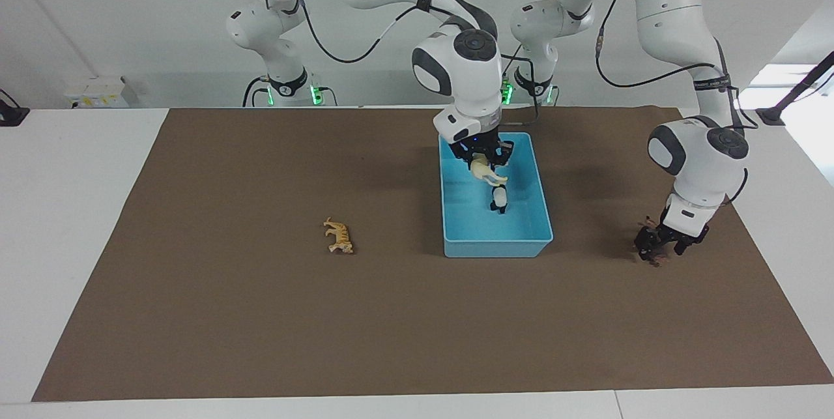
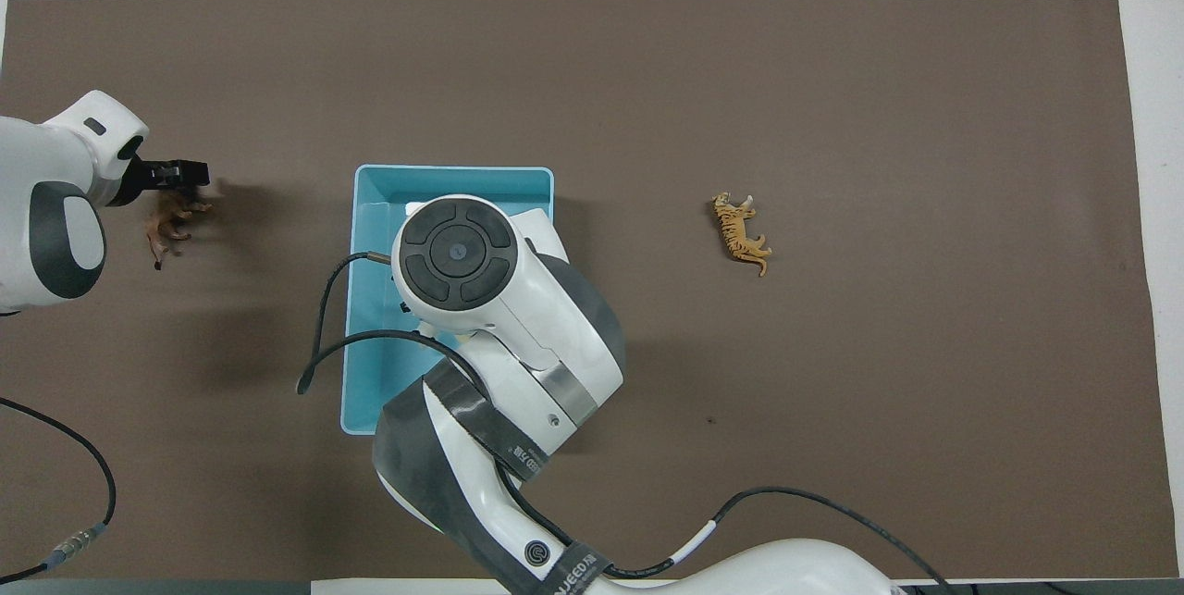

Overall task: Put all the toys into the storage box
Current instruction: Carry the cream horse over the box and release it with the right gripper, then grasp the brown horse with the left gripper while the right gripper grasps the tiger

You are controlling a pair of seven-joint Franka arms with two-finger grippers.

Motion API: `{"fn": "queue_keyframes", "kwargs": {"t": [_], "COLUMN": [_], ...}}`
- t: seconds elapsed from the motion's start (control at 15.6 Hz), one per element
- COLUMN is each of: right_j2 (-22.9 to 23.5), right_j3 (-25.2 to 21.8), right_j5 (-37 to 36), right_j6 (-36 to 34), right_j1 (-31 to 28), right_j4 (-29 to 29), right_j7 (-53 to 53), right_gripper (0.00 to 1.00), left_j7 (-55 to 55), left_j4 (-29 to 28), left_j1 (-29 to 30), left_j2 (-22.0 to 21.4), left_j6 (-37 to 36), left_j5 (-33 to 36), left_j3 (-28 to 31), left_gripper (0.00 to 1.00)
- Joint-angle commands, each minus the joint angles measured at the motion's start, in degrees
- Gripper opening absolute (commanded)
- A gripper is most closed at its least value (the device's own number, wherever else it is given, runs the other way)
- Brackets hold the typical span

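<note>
Horse [image 1: 487, 173] hangs over blue box [image 1: 456, 236] holding upright panda [image 1: 499, 199]; tiger [image 1: 339, 236] and lion [image 2: 168, 227] on mat.

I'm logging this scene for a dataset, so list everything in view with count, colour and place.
storage box: 1, light blue, mid-mat
panda: 1, black-and-white, in the storage box
horse: 1, cream-white, held over the storage box
tiger: 1, orange striped, on the mat toward the right arm's end
lion: 1, brown, on the mat toward the left arm's end
mat: 1, brown, covering the table
table: 1, white
right gripper: opening to let go of the horse
left gripper: down at the lion
</note>
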Motion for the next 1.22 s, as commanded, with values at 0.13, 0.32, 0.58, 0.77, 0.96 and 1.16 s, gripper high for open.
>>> {"fn": "queue_keyframes", "kwargs": {"t": [0.13,0.32,0.58,0.77,0.96,1.16], "right_j2": [-0.29,-0.90,-1.78,-2.92,-6.08,-7.58], "right_j3": [-0.01,-0.01,-0.10,-0.10,-0.01,0.17], "right_j5": [0.09,-6.82,-15.46,-15.64,-15.56,-14.60], "right_j6": [-1.66,-4.38,-8.69,-4.75,10.66,21.00], "right_j1": [-0.06,-1.28,-8.39,-15.51,-22.97,-25.89], "right_j4": [0.72,0.54,-2.17,-7.44,-19.98,-29.32], "right_j7": [2.16,0.33,-16.79,-28.65,-40.60,-45.55], "right_gripper": [1.00,1.00,1.00,1.00,1.00,1.00], "left_j7": [-0.75,-0.75,-0.75,-1.02,-3.47,-8.99], "left_j4": [-0.77,-0.86,-0.86,-0.16,5.00,9.23], "left_j1": [0.66,0.57,0.57,0.49,-0.83,-2.85], "left_j2": [0.95,0.95,0.95,0.86,0.95,-1.59], "left_j6": [3.09,2.74,2.39,1.17,-6.89,-17.35], "left_j5": [1.00,1.00,1.00,1.00,0.91,1.00], "left_j3": [-0.46,-0.37,-0.37,-0.37,-0.37,-0.46], "left_gripper": [0.89,0.66,0.37,0.29,0.28,0.27]}}
